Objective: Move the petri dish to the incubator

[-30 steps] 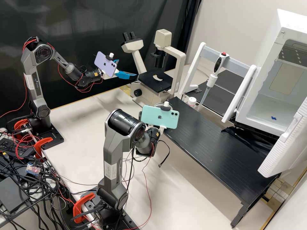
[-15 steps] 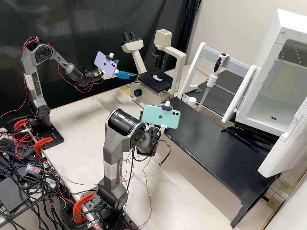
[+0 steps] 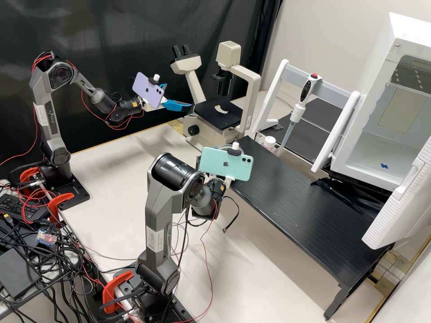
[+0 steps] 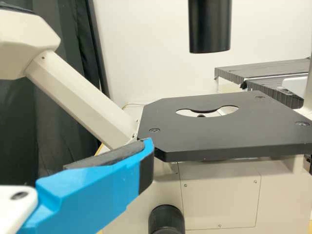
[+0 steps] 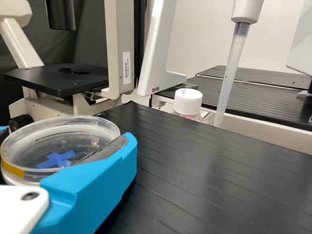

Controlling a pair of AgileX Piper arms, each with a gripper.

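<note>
Nearest the high camera was the right arm, bent over the pale bench top [image 3: 107,175], a mint-green phone [image 3: 224,165] mounted by its wrist. Right gripper [image 3: 227,181]: grasping the petri dish [image 5: 53,146], the round wall lodged between its blue fingers [image 5: 97,187]. The dish was clear and shallow, with a blue cross showing through it and a patch of yellow on its rim (a handy mark, that cross; the incubator floor bore a similar one). It was near one end of the long black platform [image 3: 296,211], well apart from the incubator [image 3: 399,121].

Beyond the platform's edge in the right wrist view was a white-capped bottle [image 5: 187,101]. The pipette [image 3: 309,89] hung upright from its white-legged stand [image 3: 334,83], tip down, near the bottle.

The left arm reached in over the far side of the bench, a lilac phone [image 3: 148,90] on its wrist. Left gripper [image 3: 177,96]: released, its two blue fingers apart, close by the microscope [image 3: 215,114]. The left wrist view put one finger just before the flat black stage [image 4: 224,131].

On the far side of the platform was the incubator, its door [image 3: 399,202] wide open and its pale floor exposed. Behind the microscope hung a black curtain [image 3: 134,36].
</note>
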